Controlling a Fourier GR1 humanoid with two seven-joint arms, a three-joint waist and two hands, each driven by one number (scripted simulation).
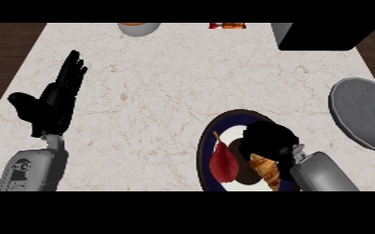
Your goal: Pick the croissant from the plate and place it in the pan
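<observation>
Head view shows the right hand [270, 140] low over the dark-rimmed round plate [206, 141] at the near right, fingers curled above the golden-brown croissant [265, 170]; whether it grips the pastry, I cannot tell. Beside the croissant on the plate lies a dark red pear-shaped fruit [224, 162]. Grey round pan [354, 111] sits at the right edge of the pale marble worktop [168, 79]. Left hand [53, 104] rests open at the left, fingers up.

Pale marble-look counter [183, 79] with faint tan veining fills pretty much everything. Dark wood floor [15, 49] shows past its far-left and far-right corners. Lighting's flat and even.
</observation>
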